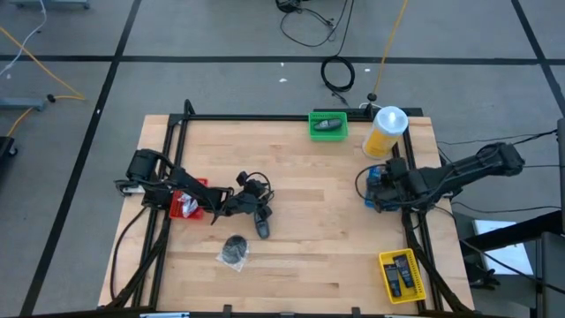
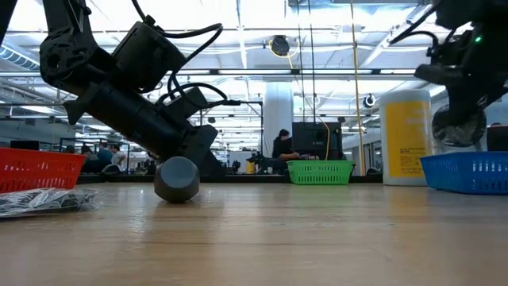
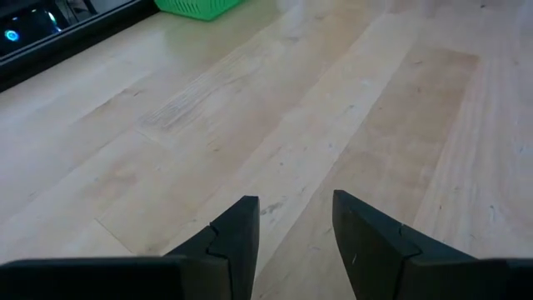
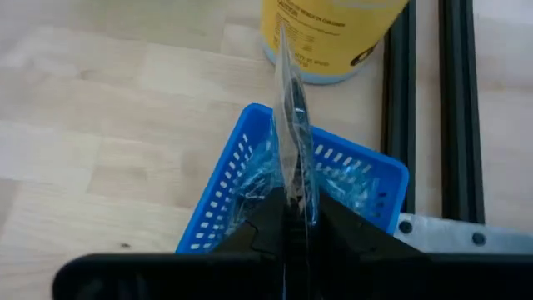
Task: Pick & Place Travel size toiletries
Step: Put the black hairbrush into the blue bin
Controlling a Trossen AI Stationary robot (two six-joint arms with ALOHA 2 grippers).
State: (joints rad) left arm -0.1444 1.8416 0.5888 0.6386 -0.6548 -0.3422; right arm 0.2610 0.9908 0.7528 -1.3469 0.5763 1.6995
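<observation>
My right gripper (image 4: pixel 291 212) is shut on a clear-wrapped dark packet (image 4: pixel 291 125) above the blue basket (image 4: pixel 241 167), at the table's right side (image 1: pixel 381 187). My left gripper (image 3: pixel 296 221) is open and low over bare wood near the table's middle (image 1: pixel 256 205), with nothing between its fingers. A dark tube (image 1: pixel 262 228) lies on the table just near-side of it; in the low view its grey round end (image 2: pixel 176 179) shows in front of the gripper. A round dark packet in clear wrap (image 1: pixel 234 251) lies flat nearer the near edge. My right gripper pinches the wrapped packet between its two fingers at one edge of the wrap (image 4: pixel 293 196). The fingers come from above, slanting down. The packet stands edge-on beyond the fingertips, lifted clear over the blue basket's inside.
A tall yellow bottle (image 1: pixel 386 131) stands just beyond the blue basket. A green basket (image 1: pixel 328 125) with a dark item sits at the far edge, a red basket (image 1: pixel 187 203) under the left arm, and a yellow basket (image 1: pixel 399 274) with dark tubes at the near right corner. Black frame rails (image 4: pixel 454 100) edge the table.
</observation>
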